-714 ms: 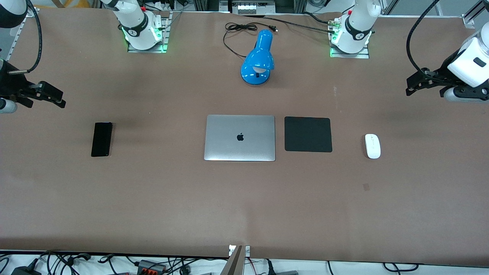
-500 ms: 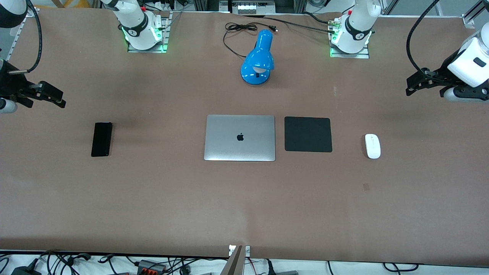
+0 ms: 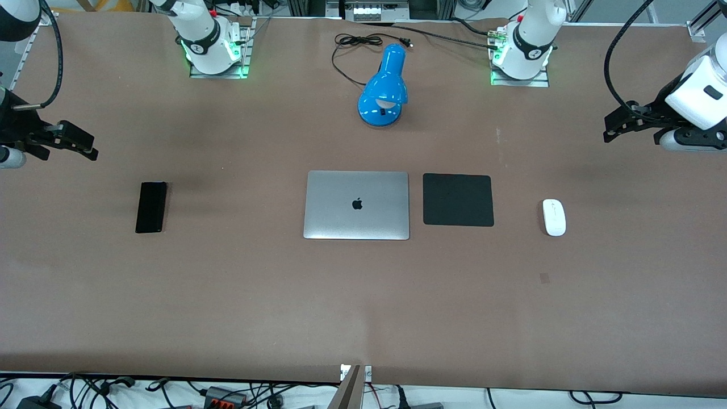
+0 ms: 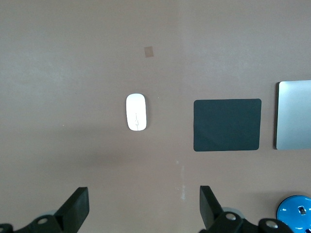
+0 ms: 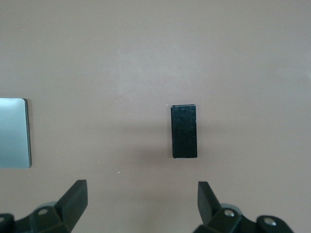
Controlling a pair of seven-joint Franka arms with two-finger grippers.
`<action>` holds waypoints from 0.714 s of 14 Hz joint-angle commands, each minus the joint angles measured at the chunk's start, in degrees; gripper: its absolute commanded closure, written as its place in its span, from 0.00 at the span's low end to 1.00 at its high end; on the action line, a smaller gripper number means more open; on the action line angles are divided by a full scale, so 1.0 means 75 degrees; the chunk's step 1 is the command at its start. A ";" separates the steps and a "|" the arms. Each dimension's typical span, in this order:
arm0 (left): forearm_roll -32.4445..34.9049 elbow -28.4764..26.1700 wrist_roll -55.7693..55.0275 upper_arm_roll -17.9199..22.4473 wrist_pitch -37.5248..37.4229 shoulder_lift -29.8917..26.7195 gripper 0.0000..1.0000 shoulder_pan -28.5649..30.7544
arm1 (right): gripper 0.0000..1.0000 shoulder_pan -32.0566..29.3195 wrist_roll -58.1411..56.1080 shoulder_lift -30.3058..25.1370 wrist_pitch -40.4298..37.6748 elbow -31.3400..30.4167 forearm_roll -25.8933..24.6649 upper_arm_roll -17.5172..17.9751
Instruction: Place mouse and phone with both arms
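The white mouse (image 3: 554,217) lies on the brown table beside the black pad (image 3: 458,200), toward the left arm's end; it also shows in the left wrist view (image 4: 136,112). The black phone (image 3: 151,207) lies flat toward the right arm's end and shows in the right wrist view (image 5: 184,131). My left gripper (image 3: 609,135) hangs open and empty over bare table at the left arm's end, its own view (image 4: 144,208) showing wide-apart fingers. My right gripper (image 3: 90,150) hangs open and empty over bare table at the right arm's end, fingers wide apart (image 5: 142,204).
A closed silver laptop (image 3: 356,205) lies mid-table between phone and pad. A blue desk lamp (image 3: 384,88) with a black cord stands between the arm bases. Loose cables lie past the table edge nearest the front camera.
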 commanded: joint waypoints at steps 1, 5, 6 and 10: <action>-0.0053 0.0265 -0.0024 -0.0022 -0.0184 0.0134 0.00 0.0019 | 0.00 -0.0036 -0.0133 0.0412 -0.0073 0.0041 0.0080 0.0027; -0.0053 0.0953 0.0035 -0.0011 -0.0487 0.0578 0.00 0.0019 | 0.00 -0.0001 -0.0016 0.0788 0.0043 0.0018 -0.0014 0.0027; -0.0030 0.1281 0.0023 -0.0011 -0.0674 0.0788 0.00 -0.0004 | 0.00 0.0010 -0.0016 0.0894 0.0137 0.0007 -0.0014 0.0027; 0.0040 0.2209 0.0023 -0.0011 -0.1063 0.1411 0.00 -0.0004 | 0.00 0.0034 -0.0004 0.1082 0.1002 -0.0589 -0.0049 0.0027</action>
